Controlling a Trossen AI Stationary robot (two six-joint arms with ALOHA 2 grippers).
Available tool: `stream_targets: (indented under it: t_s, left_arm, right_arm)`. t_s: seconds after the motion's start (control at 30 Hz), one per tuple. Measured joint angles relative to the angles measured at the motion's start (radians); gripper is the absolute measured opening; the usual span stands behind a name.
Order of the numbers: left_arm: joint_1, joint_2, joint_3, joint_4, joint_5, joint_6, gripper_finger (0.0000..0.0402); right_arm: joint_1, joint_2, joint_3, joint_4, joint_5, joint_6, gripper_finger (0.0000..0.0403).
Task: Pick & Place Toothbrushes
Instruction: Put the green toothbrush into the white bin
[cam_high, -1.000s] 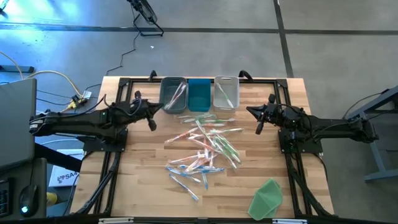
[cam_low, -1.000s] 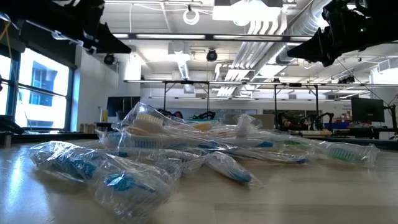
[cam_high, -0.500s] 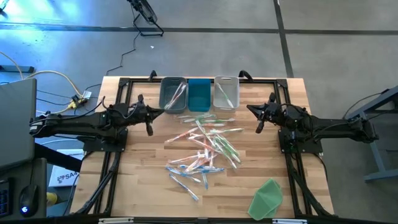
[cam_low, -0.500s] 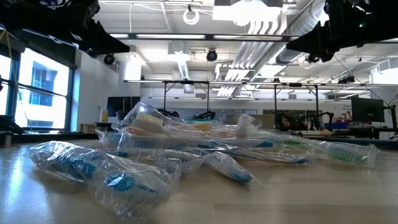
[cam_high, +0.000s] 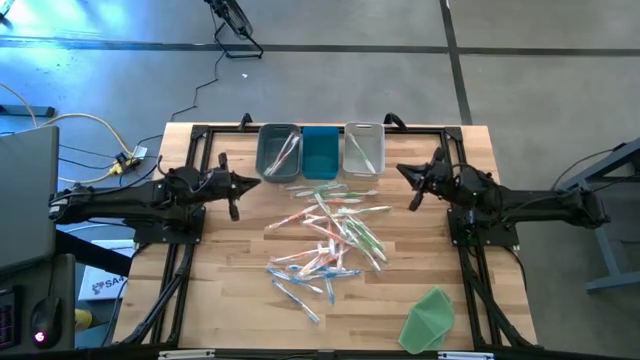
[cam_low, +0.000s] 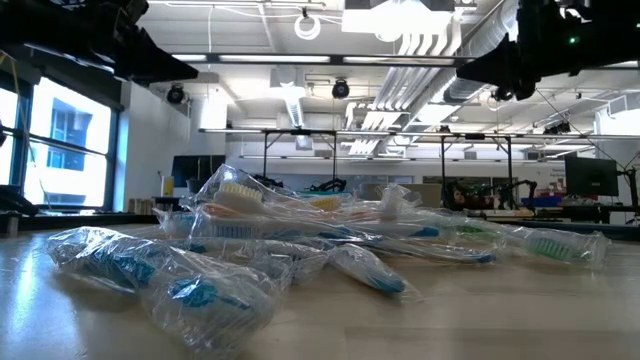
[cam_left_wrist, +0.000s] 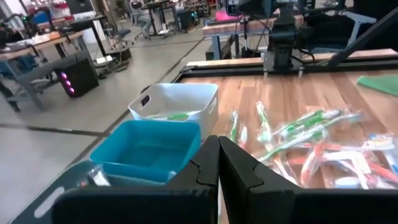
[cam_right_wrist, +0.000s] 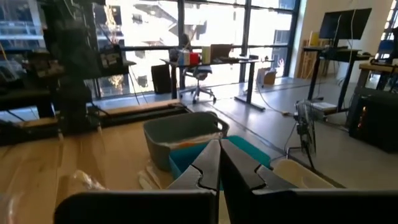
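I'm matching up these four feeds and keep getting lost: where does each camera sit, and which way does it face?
High: overhead, straight down on the table; both arms, left gripper, right gripper.
Low: table height, level past the toothbrushes into the room; arms at top corners.
Left wrist: past shut fingers to the teal bin, toothbrushes.
Right wrist: past shut fingers to bins, windows.
Shared: all but the low view see the teal bin.
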Motion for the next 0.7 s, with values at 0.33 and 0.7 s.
stream_targets:
  t_s: [0.33,0.7]
  left_arm:
    - [0.000,-0.020,0.000,-0.047,-0.014,-0.020,0.0000]
    - [0.000,-0.021,0.000,-0.046,-0.028,-0.028,0.0000]
  right_arm:
    - [-0.001,0.154,0.025,0.078,0.000,0.004,0.0002]
    - [0.002,0.343,0.175,-0.043,-0.006,0.029,0.0002]
